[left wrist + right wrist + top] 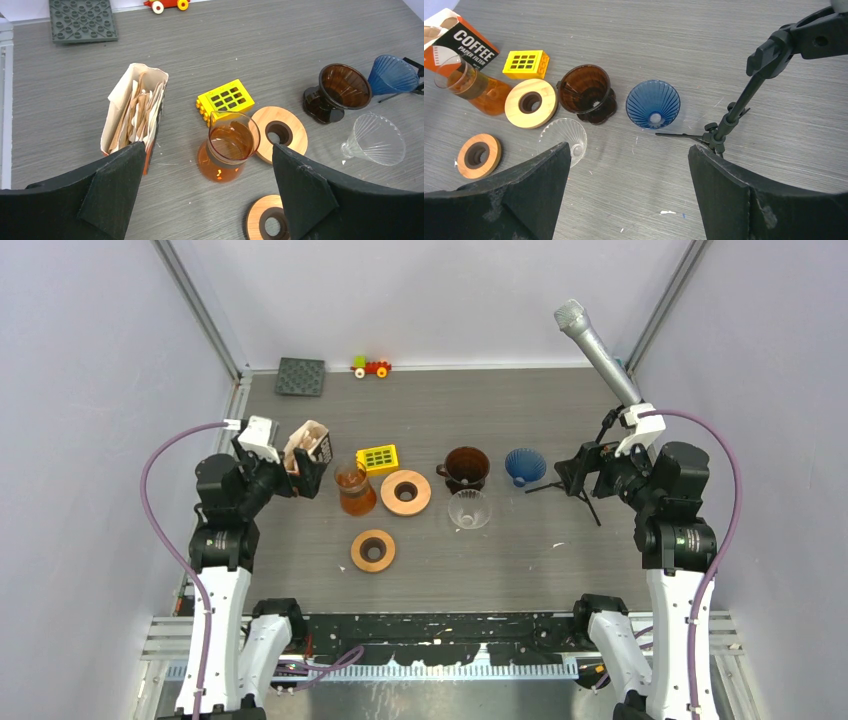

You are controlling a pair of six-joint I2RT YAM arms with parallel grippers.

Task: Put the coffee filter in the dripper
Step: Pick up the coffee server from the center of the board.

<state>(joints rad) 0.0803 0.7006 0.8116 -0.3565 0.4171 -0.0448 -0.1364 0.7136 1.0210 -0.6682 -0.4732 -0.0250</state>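
Both were wide open, holding nothing: left end effector just in front of the filter box, right end effector near the mic stand. The coffee filters stood upright inside (easy to pinch 1, I'd guess). The brown dripper, blue dripper and clear dripper sat well apart from the box, with the amber carafe and yellow brick in between.
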